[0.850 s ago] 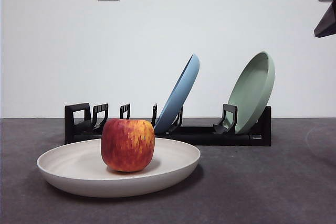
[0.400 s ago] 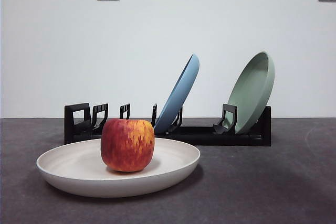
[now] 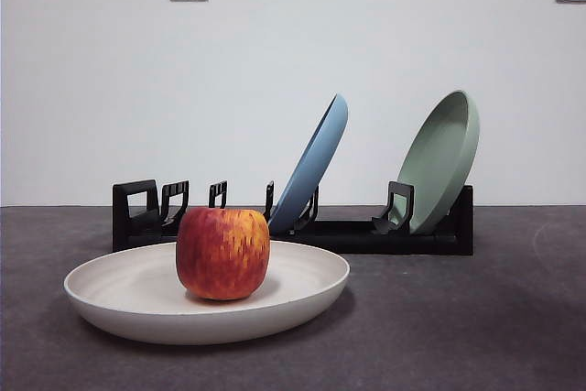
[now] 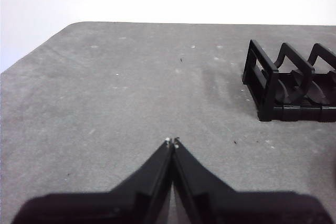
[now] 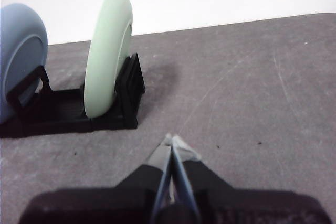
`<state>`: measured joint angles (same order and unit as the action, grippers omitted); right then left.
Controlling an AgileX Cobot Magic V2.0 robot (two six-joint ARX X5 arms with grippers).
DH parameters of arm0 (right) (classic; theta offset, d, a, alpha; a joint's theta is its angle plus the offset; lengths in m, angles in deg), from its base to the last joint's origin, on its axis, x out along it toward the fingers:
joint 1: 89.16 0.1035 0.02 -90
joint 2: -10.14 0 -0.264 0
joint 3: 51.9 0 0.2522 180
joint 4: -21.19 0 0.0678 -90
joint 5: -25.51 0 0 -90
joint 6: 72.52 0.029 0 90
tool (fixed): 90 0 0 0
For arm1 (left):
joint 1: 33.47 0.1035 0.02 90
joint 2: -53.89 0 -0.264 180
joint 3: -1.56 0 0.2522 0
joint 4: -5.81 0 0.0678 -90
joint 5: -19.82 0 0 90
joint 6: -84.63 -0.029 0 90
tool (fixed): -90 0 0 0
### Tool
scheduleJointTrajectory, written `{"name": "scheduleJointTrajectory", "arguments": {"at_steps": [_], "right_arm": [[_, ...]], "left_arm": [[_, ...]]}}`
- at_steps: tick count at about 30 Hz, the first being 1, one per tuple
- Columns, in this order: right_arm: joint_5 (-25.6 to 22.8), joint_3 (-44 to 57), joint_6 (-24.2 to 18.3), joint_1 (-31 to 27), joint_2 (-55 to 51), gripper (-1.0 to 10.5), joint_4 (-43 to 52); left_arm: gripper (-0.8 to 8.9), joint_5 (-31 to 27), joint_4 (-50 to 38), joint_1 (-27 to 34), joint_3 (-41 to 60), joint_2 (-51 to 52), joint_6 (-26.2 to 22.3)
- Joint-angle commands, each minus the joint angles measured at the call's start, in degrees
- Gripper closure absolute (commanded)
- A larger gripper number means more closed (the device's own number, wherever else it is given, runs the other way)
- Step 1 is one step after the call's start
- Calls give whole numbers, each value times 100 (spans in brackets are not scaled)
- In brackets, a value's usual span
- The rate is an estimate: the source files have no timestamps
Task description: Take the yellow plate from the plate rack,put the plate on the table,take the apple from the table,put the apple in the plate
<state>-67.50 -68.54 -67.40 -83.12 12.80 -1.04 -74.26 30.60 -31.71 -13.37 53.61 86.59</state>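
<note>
On the table (image 3: pixel 476 336), one apple (image 3: pixel 222 253) sat in one yellow plate (image 3: pixel 302 295), at six o'clock from the plate rack (image 3: pixel 348 235). Two plates leaned in that rack: one blue plate (image 3: pixel 316 162) and, at its three o'clock, one green plate (image 3: pixel 444 157). My left pincer (image 4: pixel 172 141) was closed on nothing; my right pincer (image 5: pixel 171 139) seemed closed too, though its tips were blurred.

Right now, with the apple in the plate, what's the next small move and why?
Probably none beyond holding both arms parked. The apple sits in the yellow plate, which lies flat on the table in front of the plate rack. The left gripper and right gripper are shut, holding nothing.
</note>
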Motion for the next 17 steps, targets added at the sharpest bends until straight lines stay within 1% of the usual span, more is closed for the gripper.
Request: {"name": "scheduleJointTrajectory", "arguments": {"at_steps": [1, 9, 13, 17], "right_arm": [[9, 131, -4, 2, -155, 962, 59], [24, 254, 59, 9, -260, 962, -162], [173, 251, 317, 7, -234, 962, -162], [111, 249, 295, 7, -227, 962, -146]], "left_arm": [[816, -15, -26, 22, 74, 9, -46], [816, -13, -28, 22, 74, 9, -46], [816, -15, -28, 22, 74, 9, -46], [816, -15, -28, 22, 74, 9, -46]]}}
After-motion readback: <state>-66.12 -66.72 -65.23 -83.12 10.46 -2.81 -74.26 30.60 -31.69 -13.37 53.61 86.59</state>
